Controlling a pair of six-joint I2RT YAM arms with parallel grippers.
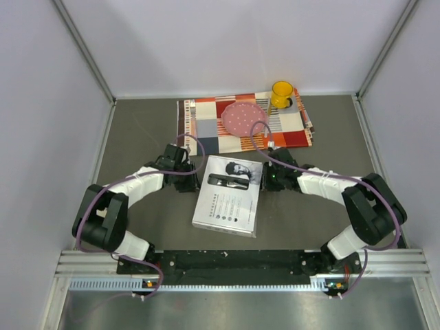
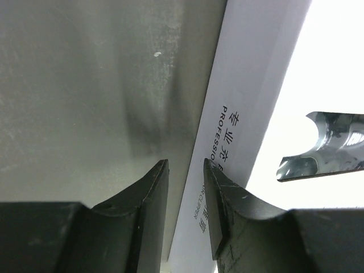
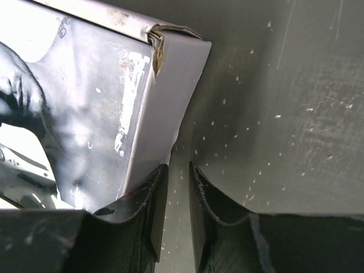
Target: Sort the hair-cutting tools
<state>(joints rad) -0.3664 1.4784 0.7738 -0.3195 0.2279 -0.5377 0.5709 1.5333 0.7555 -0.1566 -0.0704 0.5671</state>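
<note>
The white cardboard box (image 1: 223, 206) lay closed near the middle of the grey table (image 1: 151, 130), a printed face and a printed picture of a clipper (image 1: 229, 181) on its lid. The hair-cutting tools themselves did not show in any view; only that picture did. The left gripper (image 1: 187, 175) sat low against the upper left side of the box, and the right gripper (image 1: 269, 177) against its upper right side. In the left wrist view, the left gripper (image 2: 186, 165) had its fingers parted by a narrow gap with nothing clamped in it. The lower edge of the box's lettered side wall (image 2: 239, 85) ran behind that gap, and the silver clipper print (image 2: 324, 145) showed at the right of the frame. In the right wrist view, the right gripper (image 3: 178, 168) was likewise narrowly parted around bare table. Its left finger (image 3: 151, 199) stood just beside the box wall (image 3: 165, 96), under a torn corner. At the top of the overhead frame a patchwork cloth (image 1: 206, 127) carried a pink dotted plate (image 1: 242, 118) and a yellow cup (image 1: 282, 94).
</note>
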